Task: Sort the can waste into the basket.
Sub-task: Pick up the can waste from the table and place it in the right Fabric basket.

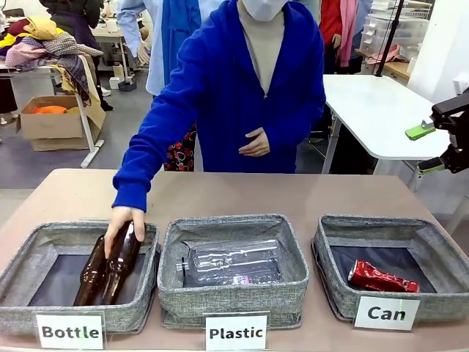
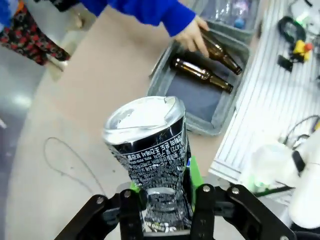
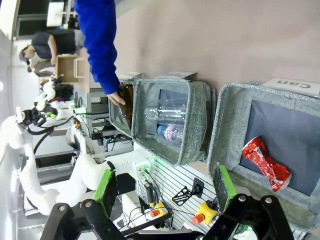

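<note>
In the left wrist view my left gripper [image 2: 162, 202] is shut on the silver can [image 2: 150, 140] with dark print, held upright above the brown table, its dented lid facing the camera. The crushed red can [image 1: 382, 279] lies on the dark bottom of the grey basket [image 1: 396, 224] labelled "Can" at the front right. My right gripper [image 1: 426, 149] hangs open above the table's far right edge, nothing between its green pads. Its wrist view looks past the open right gripper [image 3: 165, 187] at the red can [image 3: 265, 162] in the "Can" basket [image 3: 222, 130].
A person in a blue top stands at the far side, a hand [image 1: 117, 224] on brown glass bottles [image 1: 110, 268] in the "Bottle" basket [image 1: 44, 235] at the front left. The middle "Plastic" basket [image 1: 234, 224] holds clear plastic bottles [image 1: 231, 260]. Bare tabletop lies behind the baskets.
</note>
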Tool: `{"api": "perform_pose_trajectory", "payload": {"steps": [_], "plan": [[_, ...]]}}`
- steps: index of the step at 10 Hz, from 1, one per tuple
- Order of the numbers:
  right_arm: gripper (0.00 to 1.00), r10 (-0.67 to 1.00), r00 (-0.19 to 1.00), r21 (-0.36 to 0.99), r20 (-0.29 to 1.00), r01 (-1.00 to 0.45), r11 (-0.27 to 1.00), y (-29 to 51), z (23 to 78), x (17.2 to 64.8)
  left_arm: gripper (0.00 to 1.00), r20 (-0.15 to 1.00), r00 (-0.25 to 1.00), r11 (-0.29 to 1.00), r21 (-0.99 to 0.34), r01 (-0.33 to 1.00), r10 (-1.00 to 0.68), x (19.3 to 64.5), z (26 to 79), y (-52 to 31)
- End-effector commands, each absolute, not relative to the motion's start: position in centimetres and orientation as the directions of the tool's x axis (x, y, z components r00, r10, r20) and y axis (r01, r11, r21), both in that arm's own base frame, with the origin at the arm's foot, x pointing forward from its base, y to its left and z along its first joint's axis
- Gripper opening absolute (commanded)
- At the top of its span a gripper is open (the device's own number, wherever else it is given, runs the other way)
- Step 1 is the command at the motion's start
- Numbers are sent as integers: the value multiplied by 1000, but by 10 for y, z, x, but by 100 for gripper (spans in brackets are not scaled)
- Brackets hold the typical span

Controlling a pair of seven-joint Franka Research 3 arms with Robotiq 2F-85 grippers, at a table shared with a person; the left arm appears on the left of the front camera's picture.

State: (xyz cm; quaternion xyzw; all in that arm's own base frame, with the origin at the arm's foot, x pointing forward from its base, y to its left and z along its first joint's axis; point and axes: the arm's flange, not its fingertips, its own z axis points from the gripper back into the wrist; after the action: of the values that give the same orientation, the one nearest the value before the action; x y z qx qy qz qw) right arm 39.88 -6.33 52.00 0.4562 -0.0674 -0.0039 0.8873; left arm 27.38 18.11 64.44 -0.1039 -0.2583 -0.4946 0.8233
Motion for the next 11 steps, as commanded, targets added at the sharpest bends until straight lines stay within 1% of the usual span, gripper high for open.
{"api": "perform_pose_trajectory", "payload": {"steps": [1, 2, 3, 5, 6, 8, 10, 11], "plan": [[100, -56, 990, 808, 129, -72, 584, -65, 522, 398, 0, 605, 365, 516, 91, 851, -708, 255, 627, 180], [100, -56, 990, 808, 129, -72, 584, -65, 522, 398, 0, 623, 397, 554, 70, 830, -674, 249, 621, 185], [100, -56, 990, 808, 129, -72, 584, -65, 522, 398, 0, 643, 393, 550, 53, 834, -657, 250, 618, 185], [100, -56, 990, 808, 129, -72, 584, -65, 522, 398, 0, 670, 432, 566, -22, 824, -603, 262, 619, 177], [100, -56, 990, 808, 129, -72, 584, -65, 522, 398, 0, 670, 431, 551, -38, 834, -605, 273, 623, 165], [100, -56, 990, 808, 129, -72, 584, -65, 522, 398, 0, 609, 440, 521, -52, 852, -660, 296, 626, 108], [100, -56, 990, 808, 129, -72, 584, -65, 522, 398, 0, 533, 460, 478, -115, 871, -710, 326, 627, 44], [100, -56, 990, 808, 129, -72, 584, -65, 522, 398, 0, 462, 421, 395, -158, 905, -781, 346, 618, -1]]}}
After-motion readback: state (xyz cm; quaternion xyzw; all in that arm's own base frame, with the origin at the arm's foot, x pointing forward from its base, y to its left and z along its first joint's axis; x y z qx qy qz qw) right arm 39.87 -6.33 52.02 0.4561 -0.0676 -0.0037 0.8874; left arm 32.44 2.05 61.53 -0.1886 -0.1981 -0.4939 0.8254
